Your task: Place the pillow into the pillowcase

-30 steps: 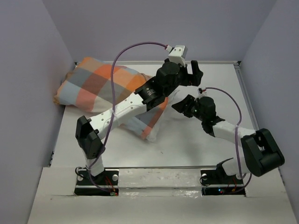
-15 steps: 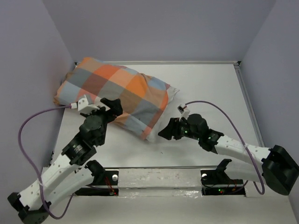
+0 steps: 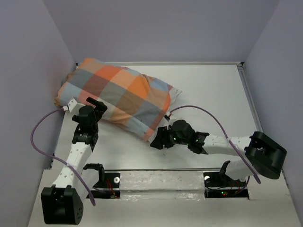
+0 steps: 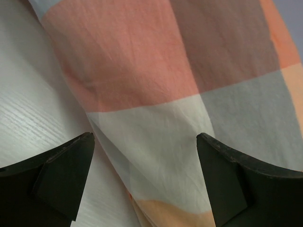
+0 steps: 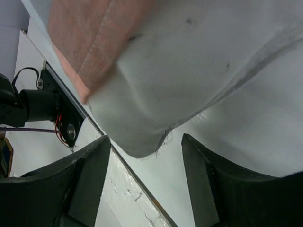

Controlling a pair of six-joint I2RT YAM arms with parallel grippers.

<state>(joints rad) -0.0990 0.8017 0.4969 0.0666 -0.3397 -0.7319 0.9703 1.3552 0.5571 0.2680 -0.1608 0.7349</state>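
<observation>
The checked pillowcase (image 3: 118, 94) lies slantwise across the back left of the table, puffed up. The white pillow (image 3: 153, 133) sticks out of its near right end. My left gripper (image 3: 94, 106) is open at the case's near left edge. In the left wrist view its fingers (image 4: 61, 175) straddle the pillowcase (image 4: 156, 85) without pinching it. My right gripper (image 3: 158, 142) is open, low on the table at the pillow's exposed corner. The right wrist view shows that frayed pillow corner (image 5: 151, 99) just ahead of my right gripper (image 5: 147, 158), with the case's orange hem (image 5: 80, 42) above it.
Purple-grey walls close in the table (image 3: 208, 90) on the left, back and right. A white strip (image 3: 156, 182) along the near edge carries both arm bases. A purple cable (image 3: 42, 137) loops off the left arm. The left arm's base (image 5: 40, 104) appears in the right wrist view.
The left arm swung from the back centre over the pillow to the case's near left edge. The right arm slid nearer and leftward to the pillow's corner, its jaws opening wider.
</observation>
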